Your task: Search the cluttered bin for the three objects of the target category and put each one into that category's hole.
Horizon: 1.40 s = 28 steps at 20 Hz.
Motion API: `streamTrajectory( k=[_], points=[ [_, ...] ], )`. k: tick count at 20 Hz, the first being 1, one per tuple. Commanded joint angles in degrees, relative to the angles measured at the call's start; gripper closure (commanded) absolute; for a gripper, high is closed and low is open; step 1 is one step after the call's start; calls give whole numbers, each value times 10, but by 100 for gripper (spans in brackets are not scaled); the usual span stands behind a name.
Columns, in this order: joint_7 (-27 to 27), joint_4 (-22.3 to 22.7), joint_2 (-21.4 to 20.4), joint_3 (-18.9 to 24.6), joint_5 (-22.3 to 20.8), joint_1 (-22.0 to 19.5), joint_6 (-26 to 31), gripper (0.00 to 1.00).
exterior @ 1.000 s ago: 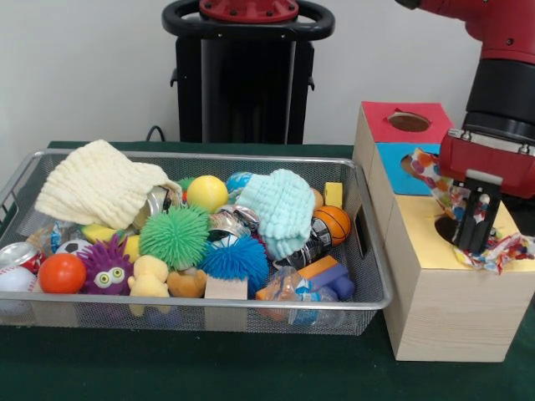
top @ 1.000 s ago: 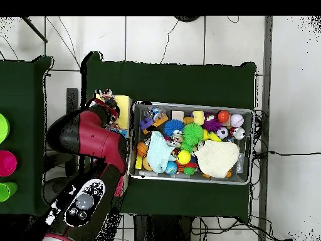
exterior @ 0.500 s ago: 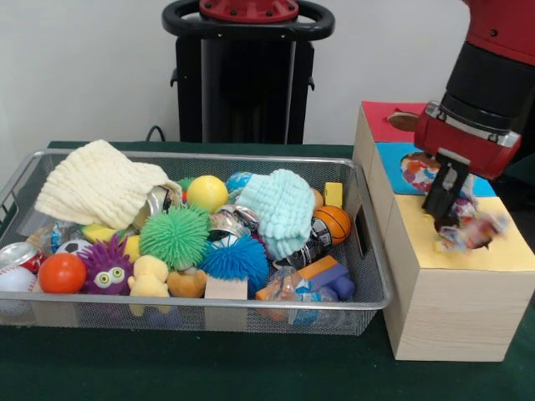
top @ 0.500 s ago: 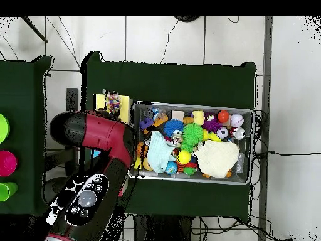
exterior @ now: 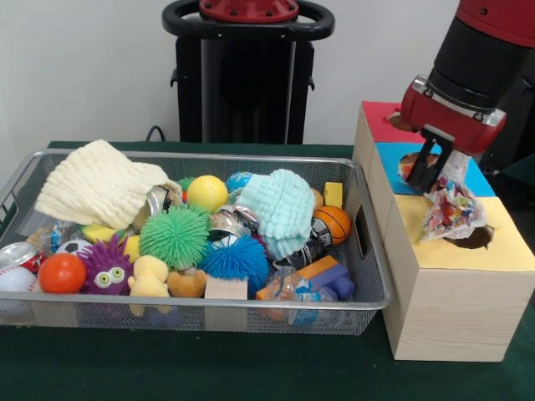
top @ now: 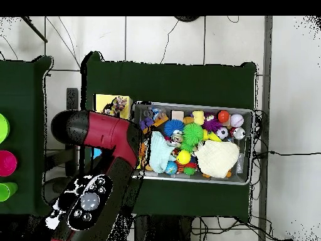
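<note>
Item: crinkled multicoloured foil wrapper [exterior: 451, 209], hanging pinched in red-and-black claw [exterior: 440, 171]; yellow panel's dark hole [exterior: 473, 239] lies just right, below.

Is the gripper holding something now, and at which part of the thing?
Yes. The gripper holds the colourful patterned crinkly wrapper by its middle; the rest hangs over the yellow section of the wooden box.
</note>
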Motion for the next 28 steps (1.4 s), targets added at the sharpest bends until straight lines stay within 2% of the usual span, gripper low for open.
streamTrajectory(
  k=[1, 6, 12, 15, 20, 28],
  points=[
    [43, 25, -1, 67, -38, -29, 49, 100],
    [54, 28, -9, 72, -42, -27, 47, 100],
    [47, 50, -27, 96, -26, -37, -3, 100],
    [41, 71, -50, 117, -12, -44, -30, 100],
    [33, 89, -81, 138, -8, -52, -33, 100],
    [53, 104, -74, 180, -7, -65, -101, 100]
  ],
)
